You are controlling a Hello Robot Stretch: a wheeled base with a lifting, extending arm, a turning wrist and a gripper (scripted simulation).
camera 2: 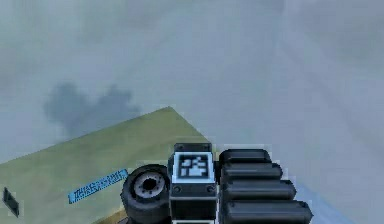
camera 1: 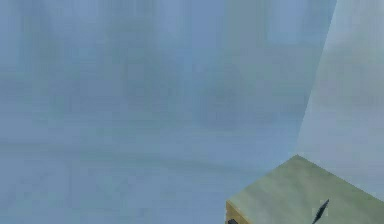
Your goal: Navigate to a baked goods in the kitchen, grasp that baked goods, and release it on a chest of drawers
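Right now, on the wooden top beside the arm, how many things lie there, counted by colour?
On the wooden top:
blue flat strip: 1
small dark thing: 1
Total: 2

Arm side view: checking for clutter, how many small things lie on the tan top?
2: a blue strip left of the arm, and a dark thing at the view's left edge. The arm may hide more.

We log the wall (camera 1: 150,90) as plain pale blue-grey | flat top (camera 2: 100,150) — olive-tan, faintly streaked | strip (camera 2: 97,186) on it bright blue | arm (camera 2: 255,190) — black, ribbed | its square (camera 2: 191,166) white with black marks
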